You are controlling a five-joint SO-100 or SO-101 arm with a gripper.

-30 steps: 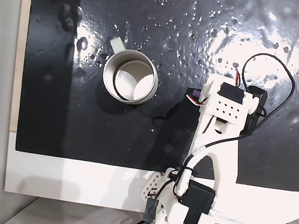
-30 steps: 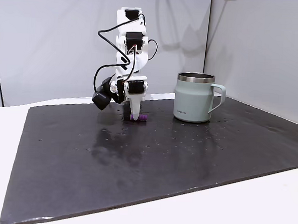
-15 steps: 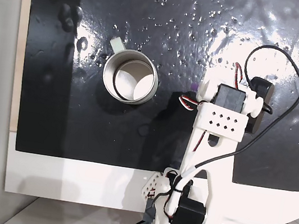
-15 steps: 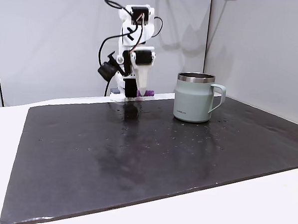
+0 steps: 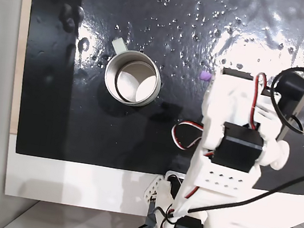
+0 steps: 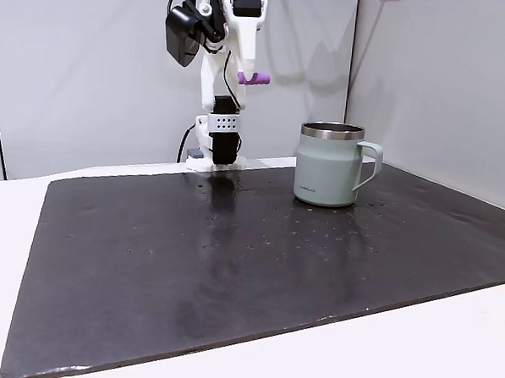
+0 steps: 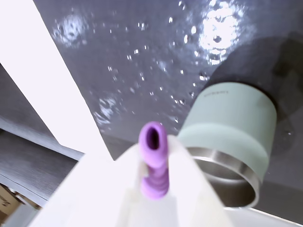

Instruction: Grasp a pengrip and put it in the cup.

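Observation:
The light-purple ribbed pengrip (image 7: 154,163) is pinched between my white fingers (image 7: 187,184) in the wrist view. My gripper (image 6: 247,73) is shut on the pengrip (image 6: 255,78) and held high above the black mat, higher than the cup (image 6: 327,163) and to its left in a fixed view. The cup is a pale mug with a steel rim and a stubby handle, standing upright. Seen from above, the pengrip (image 5: 205,75) pokes out beside my gripper (image 5: 211,78), to the right of the cup (image 5: 132,79). The wrist view has the cup (image 7: 233,135) below and to the right.
A glossy black mat (image 6: 232,264) dotted with small specks covers the white table (image 5: 71,182). The arm's base (image 6: 217,145) stands at the mat's far edge in a fixed view. Pale walls rise close behind the table.
My gripper has risen from the mat's surface to well above cup height, carrying the pengrip with it. The cup has not moved.

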